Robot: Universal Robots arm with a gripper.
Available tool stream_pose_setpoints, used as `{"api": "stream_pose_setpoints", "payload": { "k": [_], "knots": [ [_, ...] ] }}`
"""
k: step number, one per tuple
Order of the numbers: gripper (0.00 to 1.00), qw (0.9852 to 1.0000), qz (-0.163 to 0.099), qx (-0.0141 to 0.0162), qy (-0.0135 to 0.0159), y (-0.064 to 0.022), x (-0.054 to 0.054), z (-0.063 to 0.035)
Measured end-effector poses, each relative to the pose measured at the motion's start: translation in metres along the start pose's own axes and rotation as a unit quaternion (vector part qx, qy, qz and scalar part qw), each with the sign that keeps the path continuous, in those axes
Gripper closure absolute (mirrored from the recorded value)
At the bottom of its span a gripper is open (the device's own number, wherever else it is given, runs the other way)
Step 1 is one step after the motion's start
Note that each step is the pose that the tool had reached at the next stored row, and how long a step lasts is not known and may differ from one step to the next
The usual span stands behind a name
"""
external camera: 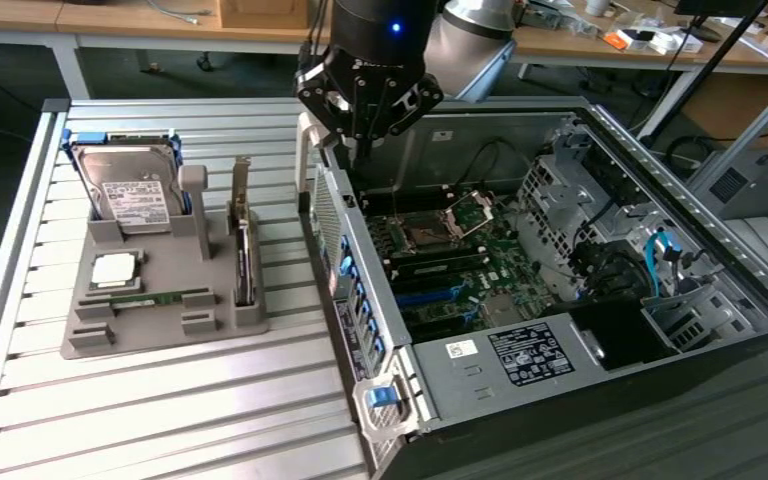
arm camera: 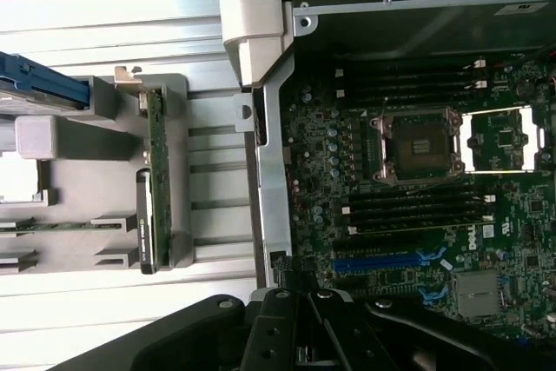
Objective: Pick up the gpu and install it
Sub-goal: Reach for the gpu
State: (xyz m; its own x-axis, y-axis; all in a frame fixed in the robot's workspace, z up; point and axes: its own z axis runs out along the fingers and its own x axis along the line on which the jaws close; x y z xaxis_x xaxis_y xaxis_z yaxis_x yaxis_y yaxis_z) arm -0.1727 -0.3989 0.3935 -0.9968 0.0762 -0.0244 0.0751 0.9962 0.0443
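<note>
Gripper (external camera: 359, 143) (arm camera: 304, 300), black, two-fingered, fingers pressed together, nothing held, hangs over left wall of open grey metal computer case (external camera: 480, 372) as exterior view shows it. Thin dark gpu card with silver bracket (external camera: 240, 255) (arm camera: 149, 206) stands on edge in grey plastic holder (external camera: 157, 325), on slatted metal table (external camera: 157, 420) left of case, apart from gripper.

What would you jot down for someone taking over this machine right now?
Fingers: shut, holding nothing, hanging over the edge of the open computer case nearest the grey holder.
Graphics card: standing on edge in that holder on the table, to the exterior view's left of the case, untouched.
Done: nothing that shows.
Left: the card is not yet picked up and not yet in the case.
</note>
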Motion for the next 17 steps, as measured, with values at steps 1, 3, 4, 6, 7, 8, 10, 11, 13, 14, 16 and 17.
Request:
{"api": "stream_pose_setpoints", "payload": {
  "k": [1, 3, 4, 6, 7, 8, 10, 11, 13, 14, 16, 17],
  "knots": [
    [0.89, 1.0, 0.0, 0.0, 0.0, 0.0, 0.0003, 0.0],
    [0.89, 1.0, 0.0, 0.0, 0.0, -0.0001, 0.0012, 0.0],
    [0.89, 1.0, 0.0, 0.0, 0.0, -0.0001, 0.0014, 0.0],
    [0.89, 1.0, 0.0, 0.0, 0.0, -0.0002, 0.0024, -0.0001],
    [0.89, 1.0, 0.0, 0.0, 0.0, -0.0002, 0.0028, -0.0001],
    [0.89, 1.0, 0.0, 0.0, 0.0, -0.0002, 0.0031, -0.0001],
    [0.89, 1.0, 0.0, 0.0, 0.0, -0.0003, 0.0038, -0.0001],
    [0.89, 1.0, 0.0, 0.0, 0.0, -0.0003, 0.004, -0.0001],
    [0.89, 1.0, 0.0, 0.0, 0.0, -0.0004, 0.0047, -0.0001],
    [0.89, 1.0, 0.0, 0.0, 0.0, -0.0004, 0.0052, -0.0001],
    [0.89, 1.0, 0.0, 0.0, 0.0, -0.0005, 0.006, -0.0002],
    [0.89, 1.0, 0.0, 0.0, 0.0, -0.0005, 0.0065, -0.0002]
  ]
}}
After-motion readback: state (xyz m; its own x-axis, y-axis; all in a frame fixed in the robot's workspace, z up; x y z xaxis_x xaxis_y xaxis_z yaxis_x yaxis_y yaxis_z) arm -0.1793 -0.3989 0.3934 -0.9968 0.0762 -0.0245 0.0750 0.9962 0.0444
